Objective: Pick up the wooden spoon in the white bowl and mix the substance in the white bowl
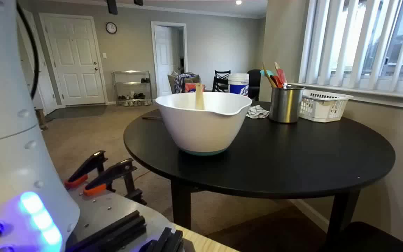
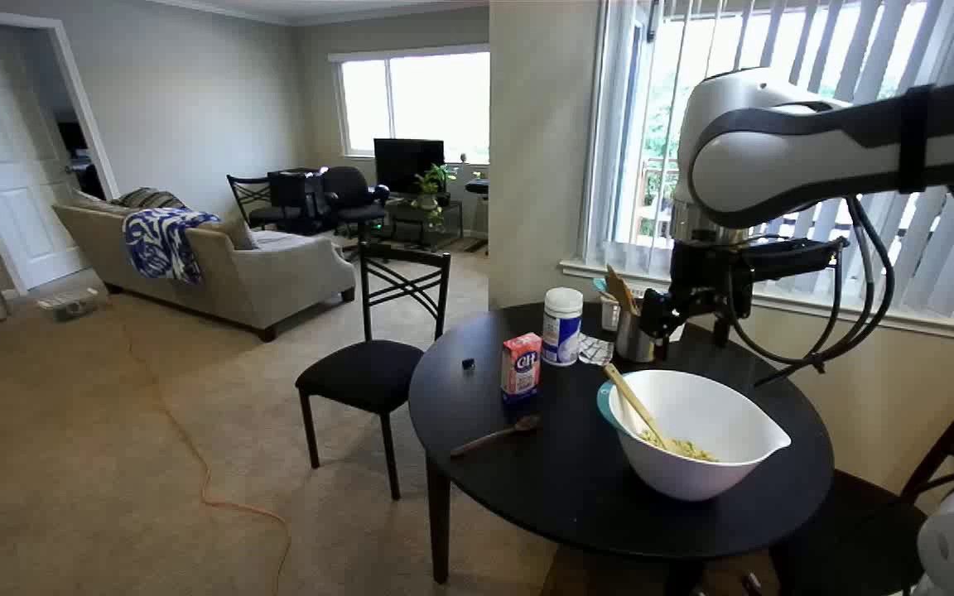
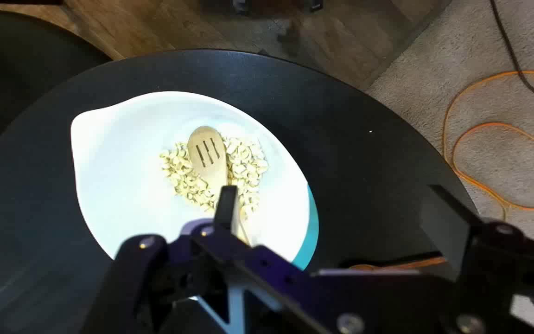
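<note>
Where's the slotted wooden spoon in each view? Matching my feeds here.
In an exterior view: slotted wooden spoon just above centre, partly hidden.
In an exterior view: spoon below and right of centre.
Wrist view: spoon just left of centre, slotted end uppermost.
Shared landmark: white mixing bowl, in all three.

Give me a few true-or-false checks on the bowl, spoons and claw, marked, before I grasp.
The claw is open. True.
The bowl sits upright on the table. True.
The bowl is empty. False: it holds what looks like pasta.
The pale spoon leans in the bowl, its handle reaching above the rim. True.
Its slotted head sticks up. False: it lies on the pasta.
The bowl holds two spoons. False: one; the dark spoon lies on the table.
</note>
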Controlling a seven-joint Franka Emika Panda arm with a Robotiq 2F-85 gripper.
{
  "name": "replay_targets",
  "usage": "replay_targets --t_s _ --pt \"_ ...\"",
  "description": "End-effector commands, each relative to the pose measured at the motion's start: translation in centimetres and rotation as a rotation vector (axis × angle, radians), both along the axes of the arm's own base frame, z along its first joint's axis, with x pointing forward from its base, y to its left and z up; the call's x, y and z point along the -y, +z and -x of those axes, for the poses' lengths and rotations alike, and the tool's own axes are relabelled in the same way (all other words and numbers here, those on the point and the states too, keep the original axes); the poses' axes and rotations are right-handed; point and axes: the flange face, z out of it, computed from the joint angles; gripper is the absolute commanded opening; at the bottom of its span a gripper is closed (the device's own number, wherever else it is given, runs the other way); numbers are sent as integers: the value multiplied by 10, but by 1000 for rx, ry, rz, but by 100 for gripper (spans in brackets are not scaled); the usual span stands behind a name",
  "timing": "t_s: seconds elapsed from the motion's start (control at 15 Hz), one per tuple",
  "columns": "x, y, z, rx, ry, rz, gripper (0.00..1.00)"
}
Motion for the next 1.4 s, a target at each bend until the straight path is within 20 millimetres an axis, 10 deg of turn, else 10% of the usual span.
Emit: replay_targets --t_s 0.0,0.4,1.0,1.33 --pt "0 1 0 -1 0 0 100" --pt "0 1 0 -1 0 0 100" --pt "-188 10 -32 13 -267 251 100" --pt "-224 5 -65 -15 -492 344 100"
